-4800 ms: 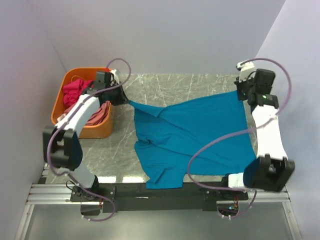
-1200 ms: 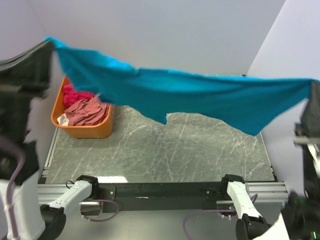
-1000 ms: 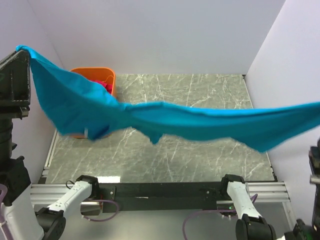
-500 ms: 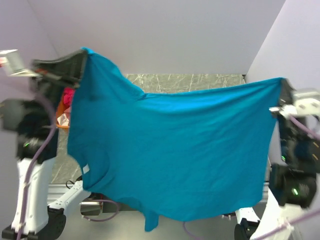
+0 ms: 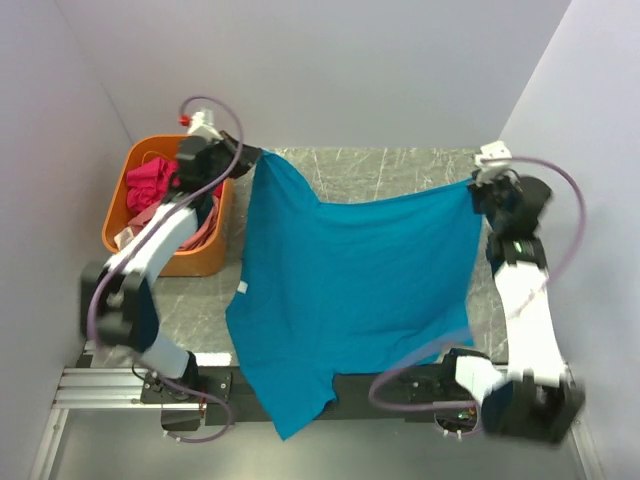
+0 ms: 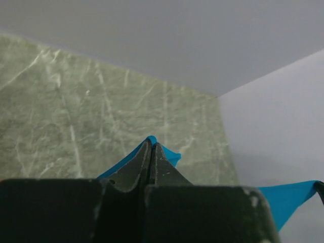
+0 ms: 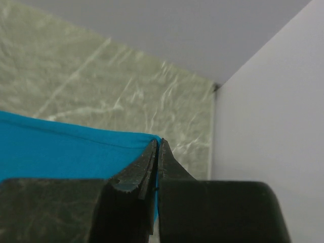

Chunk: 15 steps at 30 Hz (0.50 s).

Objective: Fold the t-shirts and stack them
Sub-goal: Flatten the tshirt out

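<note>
The teal-blue t-shirt (image 5: 350,280) is held spread over the marble table (image 5: 400,170), its near part hanging past the front edge. My left gripper (image 5: 255,157) is shut on its far left corner (image 6: 151,140). My right gripper (image 5: 478,186) is shut on its far right corner (image 7: 154,139). The cloth is stretched between them, with a sagging far edge. The magenta-pink t-shirt (image 5: 148,181) and the dusty salmon-pink t-shirt (image 5: 205,224) lie crumpled in the orange basket (image 5: 170,262) at the left.
Walls stand close on the left, back and right. The arms' black base rail (image 5: 400,385) runs along the near edge, partly under the hanging cloth. Bare marble shows along the back of the table and at the front left (image 5: 190,310).
Both arms have come down from a high lift. The teal shirt, held stretched in the air before, is now held lower over the table with both grippers at the far corners.
</note>
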{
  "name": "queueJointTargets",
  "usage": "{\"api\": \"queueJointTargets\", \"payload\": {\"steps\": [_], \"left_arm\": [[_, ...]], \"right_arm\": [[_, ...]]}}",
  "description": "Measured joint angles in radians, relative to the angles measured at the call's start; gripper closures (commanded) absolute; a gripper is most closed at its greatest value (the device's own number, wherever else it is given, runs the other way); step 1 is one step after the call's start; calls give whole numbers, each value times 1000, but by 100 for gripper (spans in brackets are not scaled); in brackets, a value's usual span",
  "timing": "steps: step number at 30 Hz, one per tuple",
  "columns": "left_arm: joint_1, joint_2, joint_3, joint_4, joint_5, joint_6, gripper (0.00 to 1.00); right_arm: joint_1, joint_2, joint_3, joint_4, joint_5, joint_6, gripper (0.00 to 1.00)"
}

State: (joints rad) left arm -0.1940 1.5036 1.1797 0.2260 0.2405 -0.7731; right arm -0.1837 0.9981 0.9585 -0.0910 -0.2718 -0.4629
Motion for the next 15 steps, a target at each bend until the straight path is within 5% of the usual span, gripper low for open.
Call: {"api": "queueJointTargets", "payload": {"steps": [8,15], "left_arm": [[-11,589,406,-23,-13,-14,100],[-10,843,756,-145,-13,-29,100]], "right_arm": [[0,632,120,120,27,-22,100],[0,842,344,112,86,-21,100]]}}
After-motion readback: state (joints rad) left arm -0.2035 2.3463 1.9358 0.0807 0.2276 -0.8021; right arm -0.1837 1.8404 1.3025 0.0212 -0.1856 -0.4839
